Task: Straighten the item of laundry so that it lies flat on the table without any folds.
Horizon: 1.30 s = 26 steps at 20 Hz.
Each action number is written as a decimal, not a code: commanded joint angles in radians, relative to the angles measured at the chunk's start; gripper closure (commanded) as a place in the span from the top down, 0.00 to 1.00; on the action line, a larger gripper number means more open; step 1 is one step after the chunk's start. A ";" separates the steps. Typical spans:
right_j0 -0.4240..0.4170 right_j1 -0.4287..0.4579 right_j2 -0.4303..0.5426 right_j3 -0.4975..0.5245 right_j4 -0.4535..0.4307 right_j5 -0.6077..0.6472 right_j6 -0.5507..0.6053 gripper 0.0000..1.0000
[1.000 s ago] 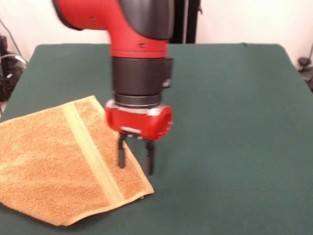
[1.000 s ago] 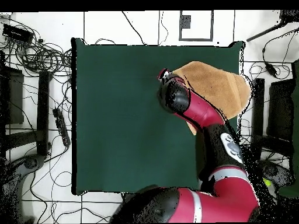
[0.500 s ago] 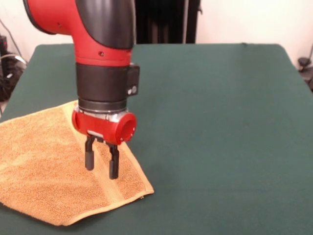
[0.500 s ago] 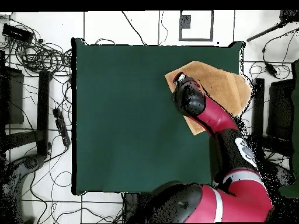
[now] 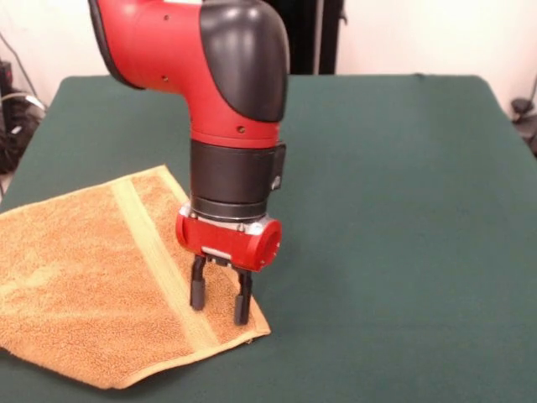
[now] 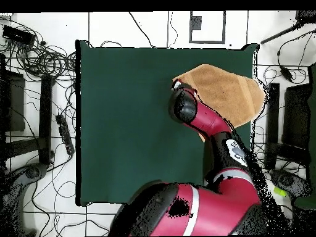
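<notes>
The item of laundry, an orange-tan towel (image 5: 75, 285) with a paler stripe (image 5: 159, 260), lies spread on the left part of the green table (image 5: 394, 210). Its left side runs out of the front view. In the overhead view the towel (image 6: 231, 89) sits at the table's (image 6: 123, 123) upper right, reaching slightly past the right edge. My gripper (image 5: 220, 304) hangs open, pointing down over the towel's near right corner (image 5: 260, 330), with its fingertips (image 5: 242, 312) just above or on the cloth beside the stripe. From overhead the arm's wrist (image 6: 185, 106) hides the gripper.
Green table surface stretches to the right of the towel in the front view. Cables (image 6: 43, 58) and dark equipment (image 6: 12, 102) lie on the floor around the table in the overhead view. A dark stand (image 5: 323, 34) rises behind the table's far edge.
My gripper has moved a little sideways and dropped lower. It stays open. The towel has barely shifted.
</notes>
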 commanded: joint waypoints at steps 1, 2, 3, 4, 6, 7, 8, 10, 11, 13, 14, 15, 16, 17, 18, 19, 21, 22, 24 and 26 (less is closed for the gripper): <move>0.063 0.041 0.044 0.014 0.048 0.050 0.197 1.00; 0.058 0.037 0.048 0.016 0.045 0.055 0.193 1.00; 0.051 0.034 0.055 0.019 0.040 0.059 0.189 1.00; 0.040 0.031 0.065 0.023 0.031 0.059 0.183 1.00; 0.022 0.031 0.081 0.030 0.015 0.056 0.171 1.00; 0.017 0.031 0.086 0.033 0.011 0.051 0.171 1.00; 0.022 0.026 0.081 0.036 0.015 0.052 0.175 1.00; 0.032 0.013 0.073 0.042 0.023 0.062 0.183 1.00; 0.034 0.005 0.072 0.046 0.027 0.071 0.185 1.00; 0.029 -0.001 0.081 0.054 0.023 0.064 0.187 1.00; 0.028 -0.001 0.083 0.058 0.021 0.058 0.188 1.00; 0.030 -0.003 0.081 0.060 0.022 0.059 0.190 1.00; 0.033 -0.006 0.080 0.063 0.024 0.060 0.192 1.00; 0.032 -0.017 0.083 0.071 0.026 0.063 0.197 1.00; 0.034 -0.034 0.086 0.083 0.030 0.073 0.202 1.00; 0.036 -0.054 0.088 0.096 0.034 0.083 0.209 1.00; 0.037 -0.092 0.095 0.119 0.046 0.106 0.221 1.00; 0.040 -0.107 0.093 0.126 0.054 0.121 0.226 1.00; 0.047 -0.129 0.087 0.133 0.066 0.145 0.232 1.00; 0.049 -0.148 0.087 0.144 0.074 0.158 0.235 1.00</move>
